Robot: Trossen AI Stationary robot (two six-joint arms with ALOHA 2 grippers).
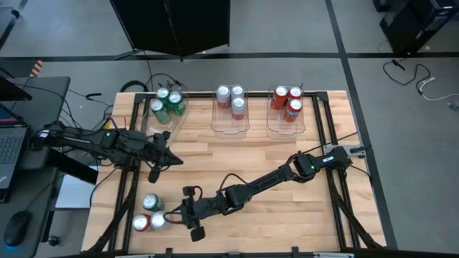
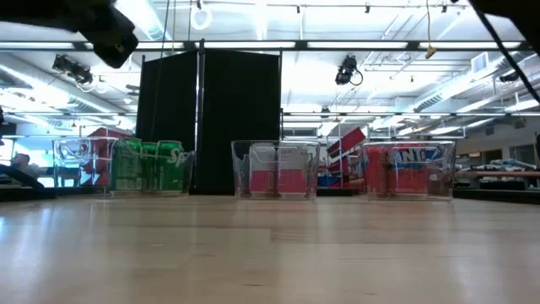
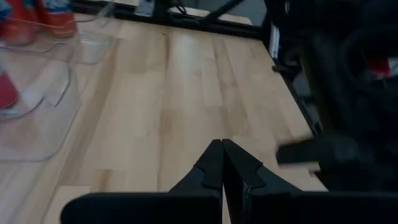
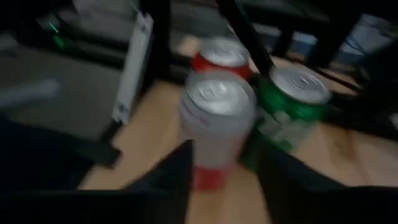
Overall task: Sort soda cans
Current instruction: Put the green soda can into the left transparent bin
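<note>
Table [image 1: 272,161]: light wood, with three clear bins along the far edge. Left bin [image 1: 166,125] holds three green cans [image 1: 166,102]. Middle bin [image 1: 231,123] holds three silver-white cans [image 1: 231,99]. Right bin [image 1: 287,127] holds three red cans [image 1: 288,100]. Each bin appears to have room for one more.

Unsorted stock: three cans stand clustered at the near left corner, one green can [image 1: 152,203], one red can [image 1: 140,223] and one silver-white can [image 1: 158,221], touching or nearly so.

Right gripper [image 1: 188,219]: reaches into this cluster. In the right wrist view its fingers stand partly apart on either side of the silver-white can [image 4: 216,124]; whether they press on it cannot be told.

Left gripper [image 1: 159,160]: hangs over the table's left side, fingers closed together on nothing, moving.

Handling assessment: the cans are rigid, smooth and likely slippery, and thin walls would dent under hard squeeze. Weight cannot be judged. Recommended hold is across the cylinder at mid-height, can kept upright. Neighbouring cans stand close and could be knocked over.
</note>
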